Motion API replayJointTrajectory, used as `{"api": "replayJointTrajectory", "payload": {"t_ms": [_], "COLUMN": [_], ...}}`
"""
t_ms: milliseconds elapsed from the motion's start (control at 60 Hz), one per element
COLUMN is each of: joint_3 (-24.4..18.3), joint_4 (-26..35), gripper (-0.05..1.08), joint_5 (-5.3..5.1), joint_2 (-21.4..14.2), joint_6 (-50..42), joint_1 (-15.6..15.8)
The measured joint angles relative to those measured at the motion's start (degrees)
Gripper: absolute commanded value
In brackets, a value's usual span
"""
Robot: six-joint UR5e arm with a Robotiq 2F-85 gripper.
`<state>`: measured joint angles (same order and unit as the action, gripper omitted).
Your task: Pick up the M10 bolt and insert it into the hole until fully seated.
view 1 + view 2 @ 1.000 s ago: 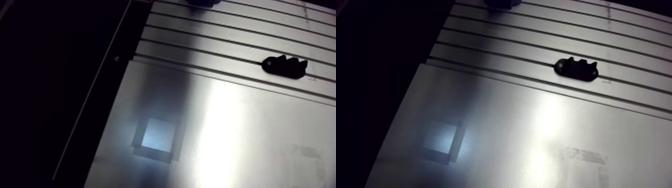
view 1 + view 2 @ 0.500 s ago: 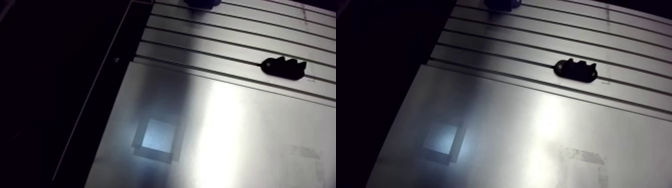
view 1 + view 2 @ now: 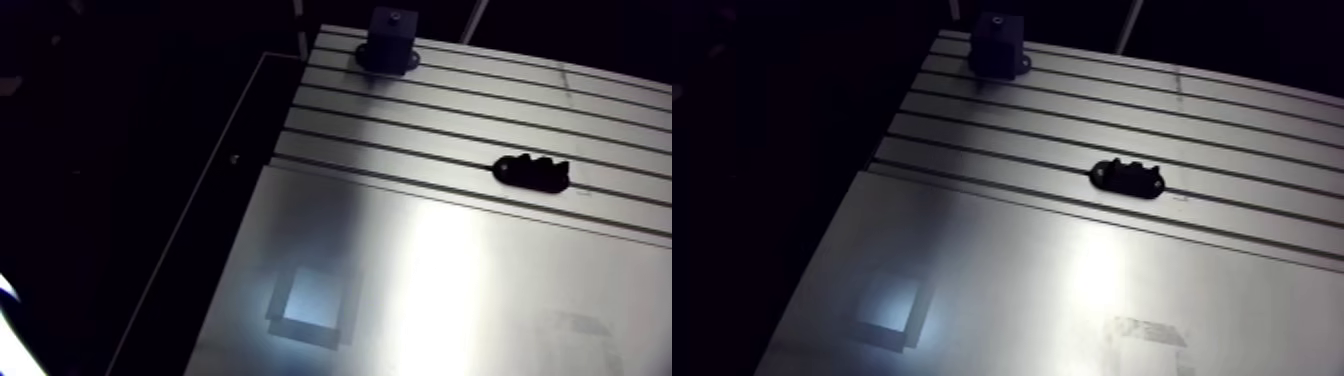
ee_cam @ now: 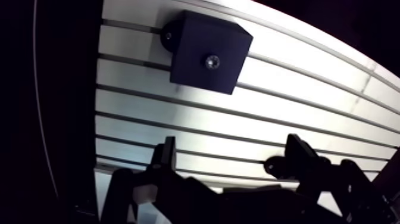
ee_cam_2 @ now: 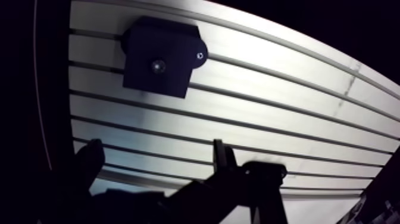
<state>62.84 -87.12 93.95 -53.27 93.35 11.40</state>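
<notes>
Over on the left, a pale square patch (image 3: 312, 297) glints on the smooth sheet-metal plate (image 3: 450, 280) that covers the near part of the slotted aluminium table (image 3: 450, 110). Moving right and to the far edge, there is the dark cube-shaped block (image 3: 390, 35), sitting on the slotted surface. From the wrist view it lies ahead of the end effector (image 4: 232, 152), whose two fingers (image 4: 168, 156) are spread apart with nothing between them. A small bright round spot (image 4: 211, 60) shows in the block's top face; whether it is the bare hole or a seated bolt head, I cannot tell. Further right, a flat black lobed bracket (image 3: 531, 172) lies on the slots, well apart from the block.
</notes>
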Motion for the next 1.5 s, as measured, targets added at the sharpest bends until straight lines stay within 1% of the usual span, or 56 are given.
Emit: {"api": "replayJointTrajectory", "payload": {"t_ms": [250,533,833,1183,1500], "joint_3": [4.09,9.05,12.96,16.78,20.87], "joint_4": [0.84,0.76,0.48,-0.51,-1.54], "gripper": [0.01,0.01,0.01,0.01,0.01], "joint_5": [0.02,0.1,0.07,-0.49,-0.91], "joint_2": [-5.46,-11.63,-17.85,-25.53,-32.13], "joint_6": [0.83,1.25,1.55,1.67,1.73], "joint_1": [-1.71,-4.68,-7.63,-10.91,-12.9]}}
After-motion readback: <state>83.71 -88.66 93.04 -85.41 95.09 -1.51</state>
